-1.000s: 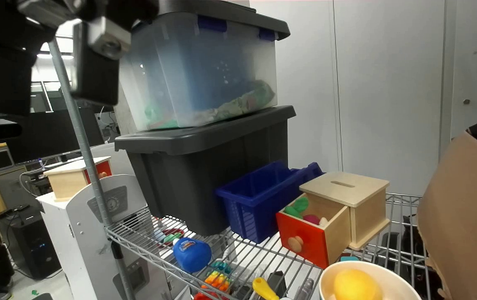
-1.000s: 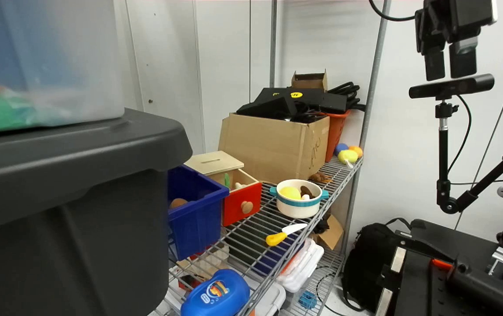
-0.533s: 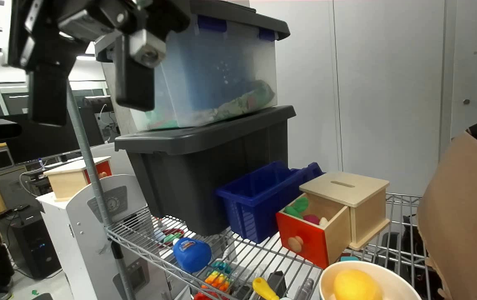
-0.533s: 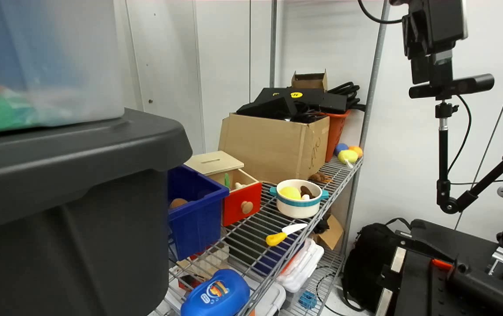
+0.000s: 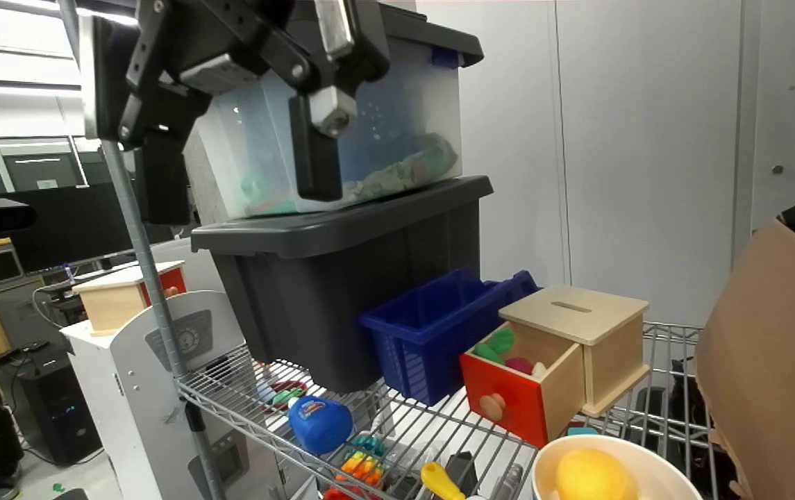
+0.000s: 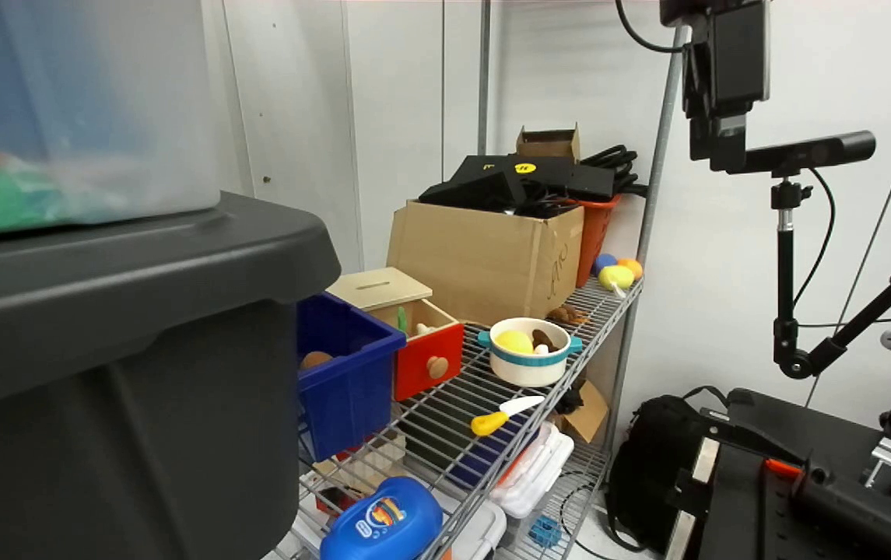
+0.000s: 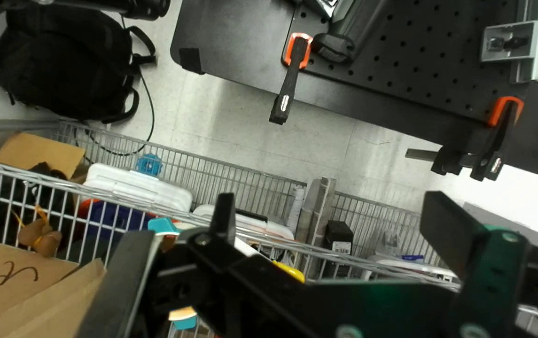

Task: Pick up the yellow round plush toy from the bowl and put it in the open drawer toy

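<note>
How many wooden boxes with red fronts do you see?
2: the open drawer toy on the wire shelf, and another wooden box on the white unit in the background. Others may be hidden.

Open air above bowl (image 6: 529, 374), cardboard box (image 6: 476, 253) nearby, blue bin (image 6: 356, 404) beside drawer toy (image 5: 564, 389)

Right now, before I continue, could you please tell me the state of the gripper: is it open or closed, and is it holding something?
Gripper: open, jaws well apart, holding nothing.
</note>
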`<state>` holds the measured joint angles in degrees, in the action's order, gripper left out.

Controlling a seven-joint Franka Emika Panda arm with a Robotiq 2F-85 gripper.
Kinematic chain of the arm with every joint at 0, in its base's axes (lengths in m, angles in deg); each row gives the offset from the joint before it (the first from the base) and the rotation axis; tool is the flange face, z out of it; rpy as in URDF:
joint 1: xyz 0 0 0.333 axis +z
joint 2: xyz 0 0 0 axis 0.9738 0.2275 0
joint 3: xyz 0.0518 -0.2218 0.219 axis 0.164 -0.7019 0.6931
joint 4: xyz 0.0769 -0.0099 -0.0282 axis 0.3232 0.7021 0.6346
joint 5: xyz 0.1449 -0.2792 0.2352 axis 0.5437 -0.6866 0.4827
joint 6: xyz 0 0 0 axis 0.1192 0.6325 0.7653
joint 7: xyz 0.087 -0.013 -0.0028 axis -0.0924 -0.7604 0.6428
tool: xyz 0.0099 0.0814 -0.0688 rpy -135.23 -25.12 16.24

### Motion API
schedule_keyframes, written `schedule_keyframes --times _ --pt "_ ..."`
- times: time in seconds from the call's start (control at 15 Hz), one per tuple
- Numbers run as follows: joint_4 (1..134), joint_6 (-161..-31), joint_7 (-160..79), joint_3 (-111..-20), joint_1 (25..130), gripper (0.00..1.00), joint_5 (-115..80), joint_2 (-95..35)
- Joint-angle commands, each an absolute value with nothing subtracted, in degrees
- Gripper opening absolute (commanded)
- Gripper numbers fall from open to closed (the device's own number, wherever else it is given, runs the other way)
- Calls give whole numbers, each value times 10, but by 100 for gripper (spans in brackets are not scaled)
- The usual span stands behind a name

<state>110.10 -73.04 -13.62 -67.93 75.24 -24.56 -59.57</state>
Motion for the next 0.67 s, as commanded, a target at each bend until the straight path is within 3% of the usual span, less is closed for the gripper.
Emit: schedule_keyframes --times 0.0,0.6 --pt "1111 -775 -87 -689 750 100 -239 -599" --pt "1114 -804 -18 -723 745 100 -166 -586"
